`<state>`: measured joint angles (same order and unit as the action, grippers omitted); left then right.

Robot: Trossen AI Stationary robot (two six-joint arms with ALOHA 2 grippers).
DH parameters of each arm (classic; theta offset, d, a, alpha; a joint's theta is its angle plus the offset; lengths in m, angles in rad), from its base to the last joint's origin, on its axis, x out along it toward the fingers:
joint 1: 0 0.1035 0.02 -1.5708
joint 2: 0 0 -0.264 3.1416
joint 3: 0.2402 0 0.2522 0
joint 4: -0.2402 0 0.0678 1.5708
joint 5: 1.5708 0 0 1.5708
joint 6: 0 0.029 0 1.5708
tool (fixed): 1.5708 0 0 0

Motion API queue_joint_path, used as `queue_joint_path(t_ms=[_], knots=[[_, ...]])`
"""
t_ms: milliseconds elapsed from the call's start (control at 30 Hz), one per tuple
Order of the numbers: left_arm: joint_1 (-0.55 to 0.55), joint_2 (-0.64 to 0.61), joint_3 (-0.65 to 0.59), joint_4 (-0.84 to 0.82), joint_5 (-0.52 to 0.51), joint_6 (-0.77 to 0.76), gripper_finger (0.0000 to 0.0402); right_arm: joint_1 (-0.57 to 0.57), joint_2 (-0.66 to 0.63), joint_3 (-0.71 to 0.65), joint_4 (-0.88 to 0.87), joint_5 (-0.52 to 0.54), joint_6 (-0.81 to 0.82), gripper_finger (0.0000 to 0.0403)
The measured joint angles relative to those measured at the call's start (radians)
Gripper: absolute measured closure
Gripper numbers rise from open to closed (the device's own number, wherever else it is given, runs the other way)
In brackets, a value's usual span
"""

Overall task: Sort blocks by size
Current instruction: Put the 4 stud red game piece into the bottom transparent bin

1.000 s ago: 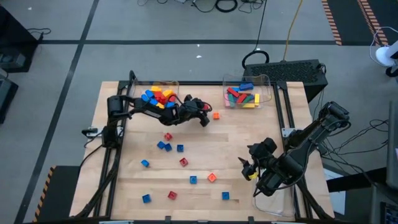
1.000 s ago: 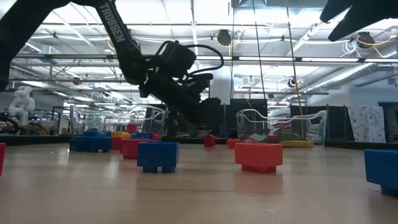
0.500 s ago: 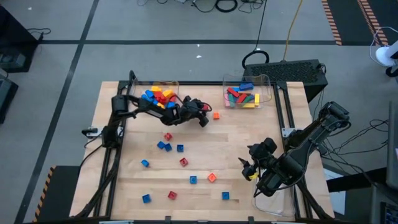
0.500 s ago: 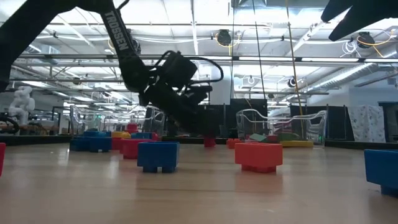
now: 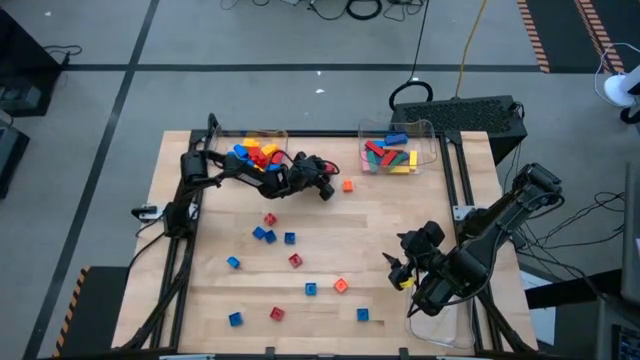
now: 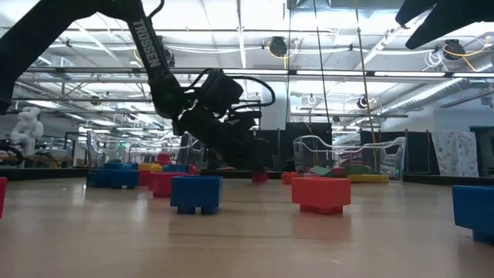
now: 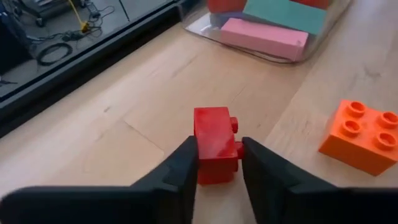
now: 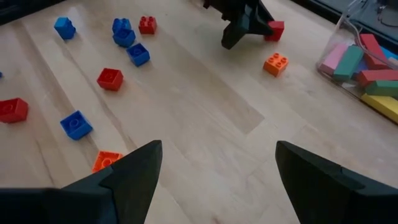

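Two clear plastic trays sit along the far edge of your light wooden table [image 5: 400,230]. You see the left tray [image 5: 280,136] holding a heap of blue, yellow, red and orange bricks [image 5: 252,154], with the left arm reaching across in front of it. Just right of that tray, your left gripper [image 7: 217,163] is down at the tabletop, its two dark fingers [image 7: 183,167] pressed against both sides of a small red plastic brick [image 7: 213,142] that stands on the wood. Right beside it, apart from the fingers, lies a small orange plastic brick [image 7: 362,134] with four studs up; from above you find it at [image 5: 347,185].

Further right, the second clear tray [image 5: 430,130] holds longer bars [image 5: 388,153] in red, green, pink, yellow and blue.

Nearer to you, the middle of the table is scattered with loose small bricks [image 5: 270,233], mostly blue and red, with one orange one [image 5: 341,285] among them; they lie well apart from both trays. At table height, a blue brick [image 6: 196,193] and a red brick [image 6: 321,194] stand closest to the camera.

At the right front corner, your right gripper [image 8: 214,168] hangs above the wood with its fingers spread wide and nothing between them, well away from the loose bricks.
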<state>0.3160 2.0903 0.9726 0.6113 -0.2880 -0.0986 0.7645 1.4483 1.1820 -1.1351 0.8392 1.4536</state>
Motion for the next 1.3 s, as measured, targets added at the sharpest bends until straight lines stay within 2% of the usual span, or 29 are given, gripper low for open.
queue_joint_path(t_ms=[67, 400, 467, 600, 767, 967, 1167, 1300], knots=[[0.006, -0.001, 0.0, 0.003, 0.03, 0.0, 0.0312, 0.0, 0.0, 0.0, 0.0, 0.003, 0.0, 0.0105], [0.013, -0.01, 0.002, -0.015, 0.192, 0.006, 0.0312, -0.012, 0.008, 0.0, 0.006, 0.053, -0.007, 0.0105], [0.008, -0.027, 0.001, -0.044, 0.262, 0.007, 0.0312, -0.023, 0.022, -0.002, 0.012, 0.048, -0.033, 0.0105], [-0.023, -0.076, 0.0, -0.1, 0.353, 0.014, 0.0312, -0.059, 0.063, -0.028, 0.064, 0.044, -0.078, 0.0105], [-0.111, -0.154, -0.001, -0.141, 0.368, 0.13, 0.0312, -0.114, 0.089, -0.044, 0.099, 0.045, -0.055, 0.0105], [-0.21, -0.24, 0.0, -0.125, 0.47, 0.149, 0.0312, -0.122, 0.089, -0.048, 0.19, 0.037, -0.388, 0.0105], [-0.248, -0.248, -0.001, -0.016, 0.593, -0.07, 0.0312, -0.122, 0.089, -0.048, 0.349, -0.007, -0.806, 0.0105], [-0.258, -0.248, 0.0, -0.016, 0.602, -0.168, 0.0312, -0.128, 0.089, -0.048, 0.378, -0.001, -1.043, 0.0105]])
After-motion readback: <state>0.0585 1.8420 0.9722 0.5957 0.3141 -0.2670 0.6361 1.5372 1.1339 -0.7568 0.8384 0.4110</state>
